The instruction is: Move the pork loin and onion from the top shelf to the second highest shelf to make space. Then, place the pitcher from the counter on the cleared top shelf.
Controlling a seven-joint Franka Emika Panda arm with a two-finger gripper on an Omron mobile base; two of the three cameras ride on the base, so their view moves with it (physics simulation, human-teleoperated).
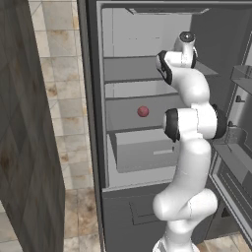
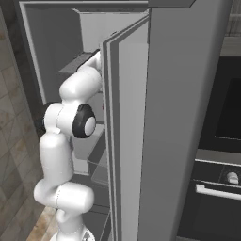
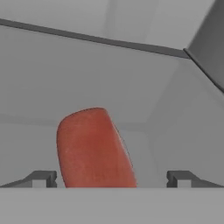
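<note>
In the left base view we start at the wood-grain panel [image 1: 24, 128] on the far left, then the tiled floor [image 1: 64, 98], then the open fridge [image 1: 93, 98]. Inside it the top shelf [image 1: 128, 69] is a grey board under the tallest white-backed compartment, and the second shelf [image 1: 130, 110] lies below it. The onion [image 1: 142, 111], a small dark red ball, sits on that second shelf, apart from the walls. Below is a grey drawer [image 1: 142, 155]. Right of the onion our arm [image 1: 189, 147] rises and bends in over the top shelf, hiding its right part. At the far right stands the open door [image 1: 236, 147] with its bins.

In the hand view we see the left fingertip [image 3: 41, 178], then the pork loin [image 3: 94, 148], a red-pink lump lying on the grey shelf, then the right fingertip [image 3: 181, 178]. The gripper [image 3: 111, 179] is spread wide, the loin between its tips; we cannot tell whether they touch it.

In the right base view the oven [image 2: 219, 141] stands right of the fridge door.
</note>
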